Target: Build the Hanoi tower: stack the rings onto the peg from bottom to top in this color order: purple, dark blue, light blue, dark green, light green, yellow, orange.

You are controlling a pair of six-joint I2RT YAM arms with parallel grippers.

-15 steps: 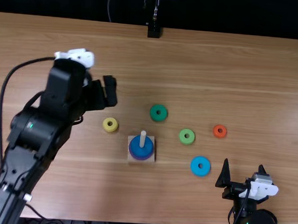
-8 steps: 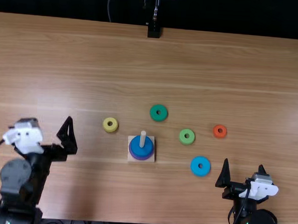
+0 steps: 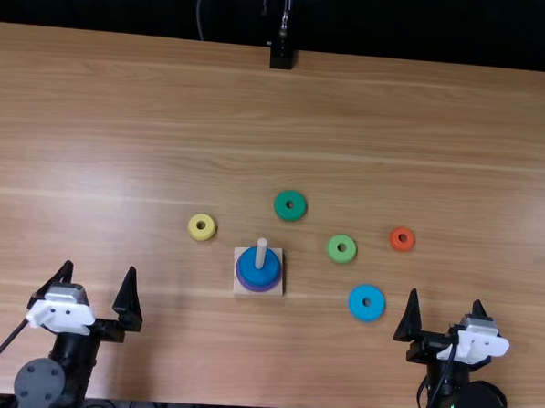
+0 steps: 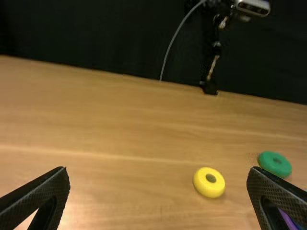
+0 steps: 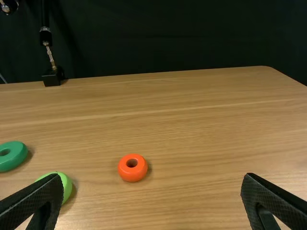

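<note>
Brown table [image 3: 459,131]; left tool [image 3: 100,267] and right tool [image 3: 446,297] gape wide; light blue ring [image 3: 356,304] lies on the table, clear of the peg [image 3: 262,251].

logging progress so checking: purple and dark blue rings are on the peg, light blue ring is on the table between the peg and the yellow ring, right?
The light blue ring lies across the peg from the yellow ring, as the top view shows. The rest holds.
</note>
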